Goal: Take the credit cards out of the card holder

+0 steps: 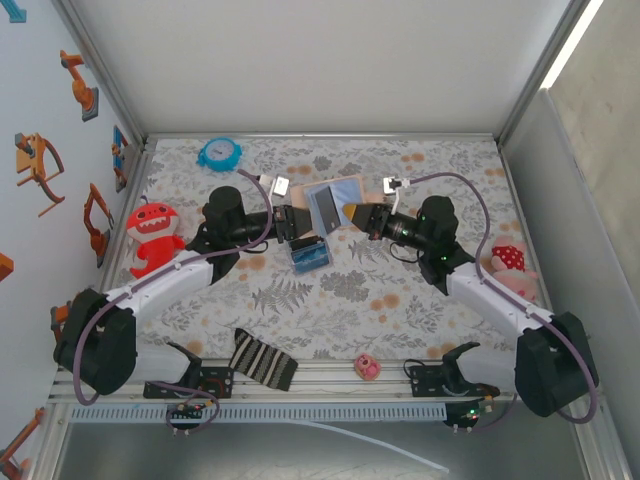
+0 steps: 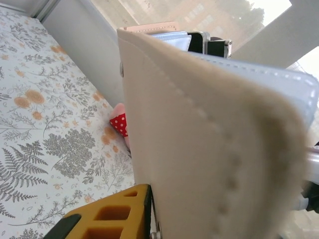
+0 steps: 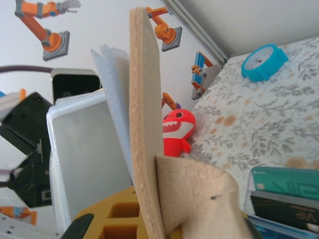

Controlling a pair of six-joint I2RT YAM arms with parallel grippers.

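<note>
Floral worktop [image 1: 330, 300], far middle: my right hand [image 1: 357, 214] pinches the card holder [image 1: 330, 203] by its tan flap, raised so its sleeves fan open. Whether my left hand [image 1: 292, 222] grips it, I cannot tell. Cards [image 1: 310, 255] lie just nearer.

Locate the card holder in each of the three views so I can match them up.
Top view: card holder open at the centre of the picture, flowered tablecloth around it.
Left wrist: card holder close up, centre to right, tan side showing; tablecloth at left.
Right wrist: card holder upright at centre, tan cover edge-on; tablecloth at right.
Shared landmark: the flowered tablecloth.
</note>
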